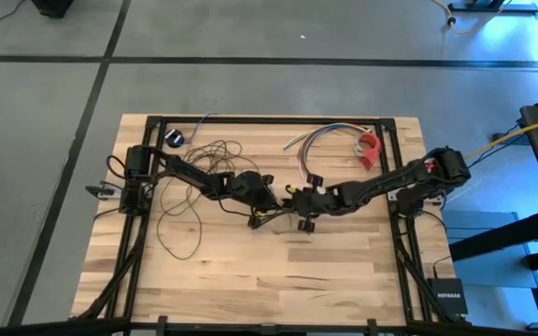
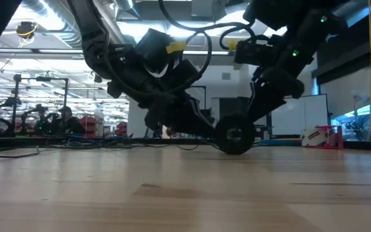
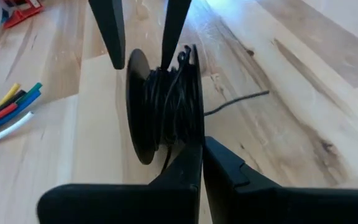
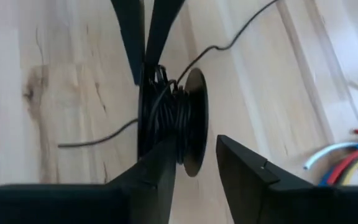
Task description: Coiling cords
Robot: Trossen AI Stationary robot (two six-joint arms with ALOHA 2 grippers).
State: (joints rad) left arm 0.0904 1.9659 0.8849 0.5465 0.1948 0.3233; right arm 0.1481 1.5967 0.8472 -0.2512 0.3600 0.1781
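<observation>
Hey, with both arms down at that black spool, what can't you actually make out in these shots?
- Low view: how much cord is wound on the spool; only its round side shows, under the arms.
- High view: where the cord enters the spool; both claws cover it.
- Left wrist view: whether the left claw pinches cord; its shut tips hide the contact.
- Right wrist view: the spool's lower rim, behind the open right claw.
</observation>
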